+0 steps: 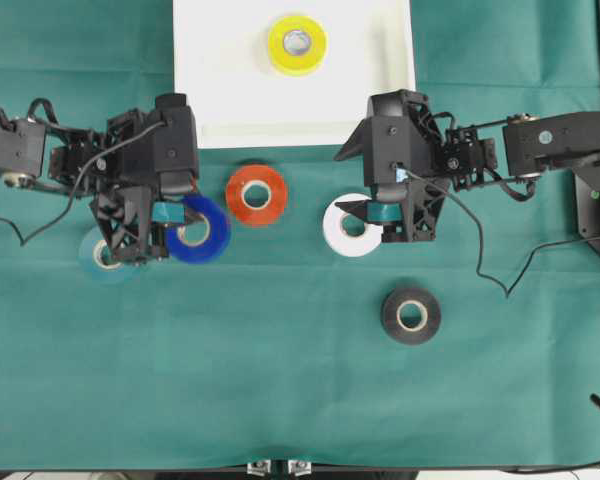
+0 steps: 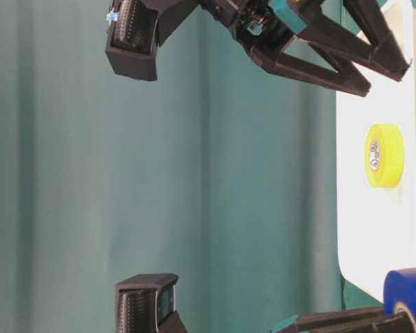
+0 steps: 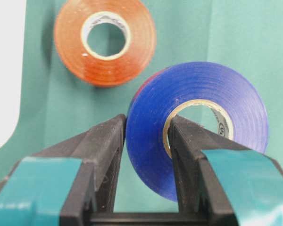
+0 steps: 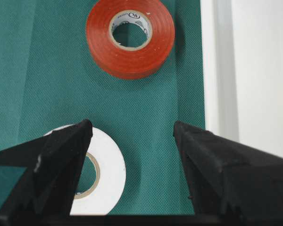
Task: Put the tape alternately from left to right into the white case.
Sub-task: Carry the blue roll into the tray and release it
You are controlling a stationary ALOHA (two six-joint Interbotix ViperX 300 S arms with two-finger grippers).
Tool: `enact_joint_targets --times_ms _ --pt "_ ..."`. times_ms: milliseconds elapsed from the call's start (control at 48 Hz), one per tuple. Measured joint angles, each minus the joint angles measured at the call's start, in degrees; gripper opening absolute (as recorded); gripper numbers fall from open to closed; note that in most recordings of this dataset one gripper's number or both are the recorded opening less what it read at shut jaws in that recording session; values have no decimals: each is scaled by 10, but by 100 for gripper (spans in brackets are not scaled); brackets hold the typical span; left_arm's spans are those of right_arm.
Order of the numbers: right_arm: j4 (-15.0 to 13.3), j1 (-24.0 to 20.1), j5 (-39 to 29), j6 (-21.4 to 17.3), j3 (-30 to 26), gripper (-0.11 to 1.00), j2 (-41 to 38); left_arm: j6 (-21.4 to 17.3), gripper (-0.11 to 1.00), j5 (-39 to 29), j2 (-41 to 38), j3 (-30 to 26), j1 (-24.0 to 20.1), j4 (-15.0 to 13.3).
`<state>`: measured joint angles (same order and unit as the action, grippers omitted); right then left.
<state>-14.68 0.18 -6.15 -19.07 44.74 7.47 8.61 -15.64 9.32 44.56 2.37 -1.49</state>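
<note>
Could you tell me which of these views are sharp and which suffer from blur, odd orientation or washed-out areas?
Overhead: evenly lit and sharp, soft shadows only. Table-level: the picture lies on its side, and the blue roll is cut off at the corner. Left wrist: the left gripper fingers are soft up close, while the red-orange roll is fairly crisp. Right wrist: the white case is washed out, nearly featureless.

The cloth [image 1: 280,400] on the table is dark green, and the tray [image 1: 210,90] is white with a yellow tape roll [image 1: 297,44] in it. The other tape rolls are blue [image 1: 212,232], red-orange [image 1: 256,195], white [image 1: 338,232], black [image 1: 411,315] and pale teal [image 1: 88,256]. The robot arms are black with teal patches.
</note>
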Motion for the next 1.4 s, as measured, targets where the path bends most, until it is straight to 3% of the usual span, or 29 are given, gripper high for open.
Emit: enact_joint_targets --times_ms 271,604,792,1333,1396 --pt "-1 -1 0 0 0 77 0 -32 -3 -3 -1 -12 -44 0" --pt "-1 0 13 0 0 77 0 -150 -3 1 -36 -37 -141 1" --pt "-1 -1 16 0 0 77 0 -184 -3 10 -69 -60 -176 1" --pt "-1 -1 16 -1 0 77 -6 -254 -3 30 -123 -106 -213 1" --pt "0 0 17 -1 0 77 -6 -258 2 30 -123 -106 -213 1"
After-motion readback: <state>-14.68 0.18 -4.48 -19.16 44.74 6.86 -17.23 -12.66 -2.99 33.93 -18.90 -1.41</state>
